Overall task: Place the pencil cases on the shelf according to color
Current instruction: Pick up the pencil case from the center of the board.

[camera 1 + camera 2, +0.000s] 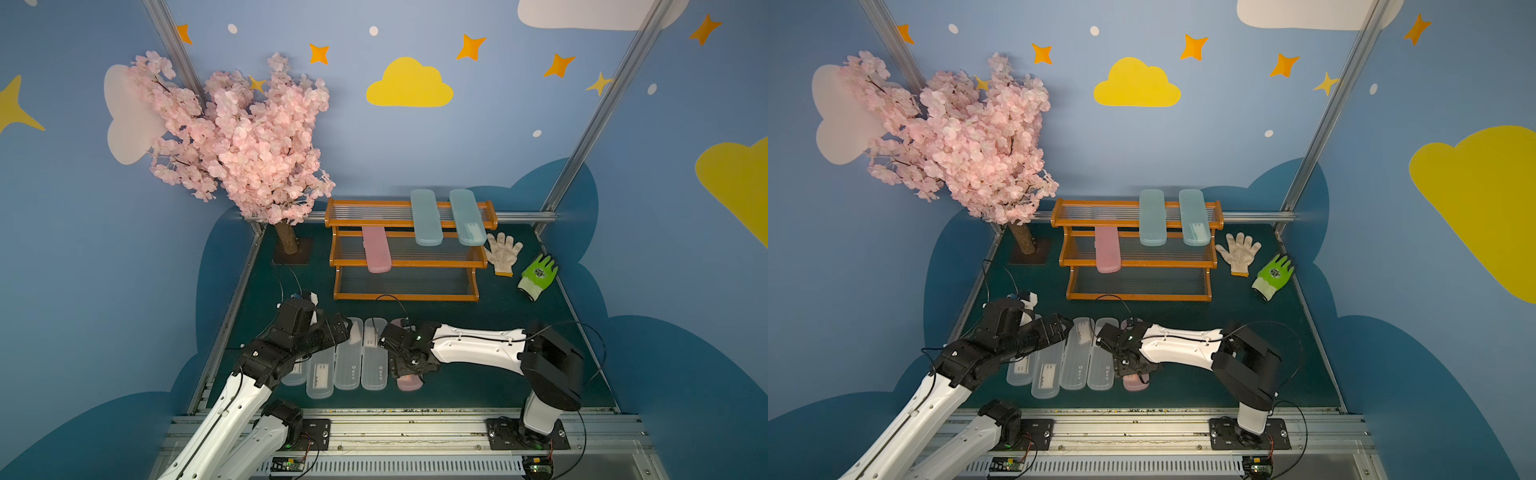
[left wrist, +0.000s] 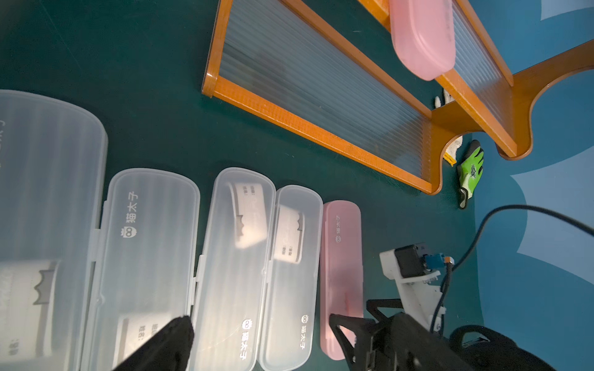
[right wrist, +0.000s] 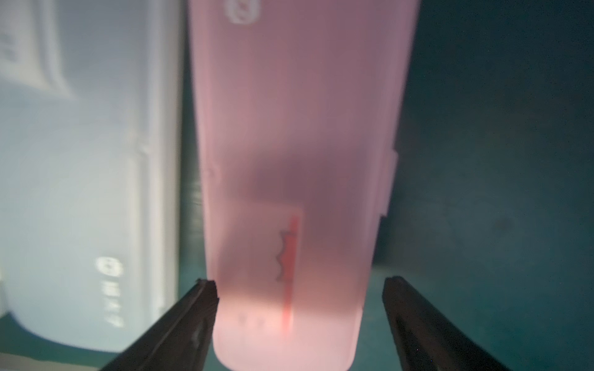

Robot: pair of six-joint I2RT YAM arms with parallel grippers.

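The right tool (image 3: pixel 300 282) is hanging low over the near end of a pink case (image 3: pixel 289 128). Its fingers (image 3: pixel 180 327) are standing apart on either side and gripping nothing: one is sitting right at the case's edge, the other is standing clear of it. That case is lying flat on the counter (image 1: pixel 478 390), last in a row with four clear cases (image 1: pixel 347 357), the nearest just beside it. The left tool (image 1: pixel 345 327) is hovering over the clear cases, spread wide and holding nothing.

The narrow gap between the pink case and its neighbour is probably where trouble is waiting. A finger dropping into it could be catching the clear case and dragging it along. A hold this close to the rounded end could also be letting the long, slick box droop or twist loose during the lift. On the shelf (image 1: pixel 405 297), the other pink case (image 1: pixel 376 249) is overhanging the middle tier and two blue cases (image 1: pixel 426 218) are overhanging the top one, so a careless set-down could be knocking them off.

A dark green mat is covering the counter. A white glove (image 1: pixel 503 253) and a green glove (image 1: pixel 538 276) are lying beside the shelf. A blossom tree (image 1: pixel 241 137) is standing at the far corner on the left arm's side, and blue walls (image 1: pixel 498 124) painted with clouds and stars are closing the scene in.
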